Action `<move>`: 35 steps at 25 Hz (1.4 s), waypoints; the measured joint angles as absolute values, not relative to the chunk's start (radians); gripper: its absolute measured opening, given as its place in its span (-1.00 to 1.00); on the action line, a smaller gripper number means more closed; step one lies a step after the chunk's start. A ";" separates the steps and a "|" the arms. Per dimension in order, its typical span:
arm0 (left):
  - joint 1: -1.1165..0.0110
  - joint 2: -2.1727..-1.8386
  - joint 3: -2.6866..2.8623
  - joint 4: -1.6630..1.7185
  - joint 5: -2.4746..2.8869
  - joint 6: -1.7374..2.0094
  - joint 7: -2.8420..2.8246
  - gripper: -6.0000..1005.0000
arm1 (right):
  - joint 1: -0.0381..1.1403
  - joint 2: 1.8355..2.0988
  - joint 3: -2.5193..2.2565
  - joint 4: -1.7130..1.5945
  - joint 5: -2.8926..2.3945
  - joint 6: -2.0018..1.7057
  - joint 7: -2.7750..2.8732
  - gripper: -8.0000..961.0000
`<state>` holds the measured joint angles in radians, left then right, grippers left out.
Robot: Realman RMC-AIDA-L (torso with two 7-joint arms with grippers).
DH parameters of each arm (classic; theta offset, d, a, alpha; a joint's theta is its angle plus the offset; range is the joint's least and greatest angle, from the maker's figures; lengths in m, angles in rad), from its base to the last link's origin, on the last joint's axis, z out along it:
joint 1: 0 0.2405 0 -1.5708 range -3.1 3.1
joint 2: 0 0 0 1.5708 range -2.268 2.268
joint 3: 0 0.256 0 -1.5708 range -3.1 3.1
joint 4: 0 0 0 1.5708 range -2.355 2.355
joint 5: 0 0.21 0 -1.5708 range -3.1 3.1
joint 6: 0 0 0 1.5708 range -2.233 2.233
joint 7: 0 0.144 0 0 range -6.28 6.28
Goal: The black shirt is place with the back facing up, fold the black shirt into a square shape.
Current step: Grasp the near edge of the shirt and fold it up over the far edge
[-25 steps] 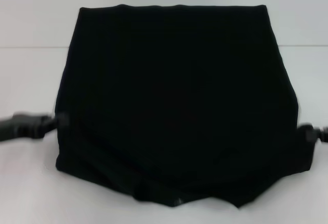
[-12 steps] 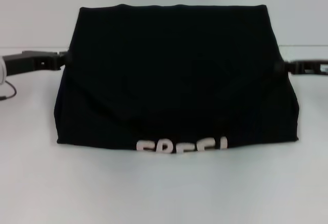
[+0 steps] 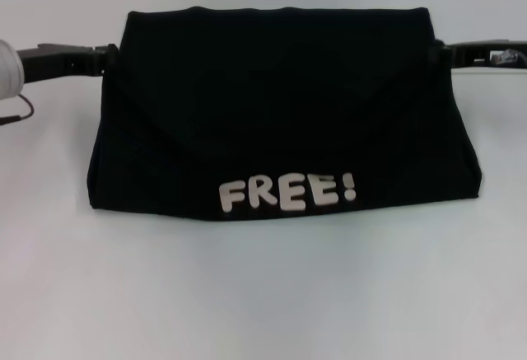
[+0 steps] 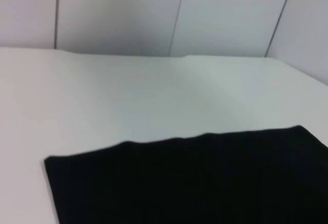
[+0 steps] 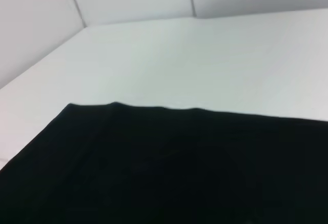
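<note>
Since last frame: both your grippers have gone up toward the far edge of the shirt, and the fold now shows the whole FREE! print where before you only got the letter tops.
Table point(image 3: 263, 294): plain white, bare strip nearest you.
FREE! lettering point(image 3: 288, 193): white, chunky, sitting right along the near fold edge.
Black shirt point(image 3: 280, 113): folded over on itself mid-table, wider at the near edge than the far one.
Left gripper point(image 3: 105, 57): at the shirt's far left corner, touching the cloth; it's clamped.
Right gripper point(image 3: 440, 53): same deal at the far right corner, clamped.
Wall point(image 4: 169, 14): pale panels behind the table.
</note>
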<state>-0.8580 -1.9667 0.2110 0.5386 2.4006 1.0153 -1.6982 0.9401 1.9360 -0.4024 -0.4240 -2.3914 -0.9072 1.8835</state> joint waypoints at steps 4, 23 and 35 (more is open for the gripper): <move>-0.870 -1.967 0.223 0.537 2.401 1.006 -1.700 -0.81 | 0.940 1.932 -0.413 -0.448 -2.381 -0.901 1.908 -0.85; -0.868 -2.023 0.336 0.435 2.401 0.761 -1.704 -0.72 | 0.935 1.962 -0.491 -0.346 -2.354 -0.750 1.937 -0.85; -0.868 -2.044 0.366 0.447 2.400 0.733 -1.709 -0.67 | 0.906 1.974 -0.492 -0.366 -2.353 -0.756 1.968 -0.72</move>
<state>-0.8681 -2.0441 0.3662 0.4472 2.3998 0.7325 -1.7089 0.9057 1.9742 -0.4924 -0.3660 -2.3530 -0.7563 1.9675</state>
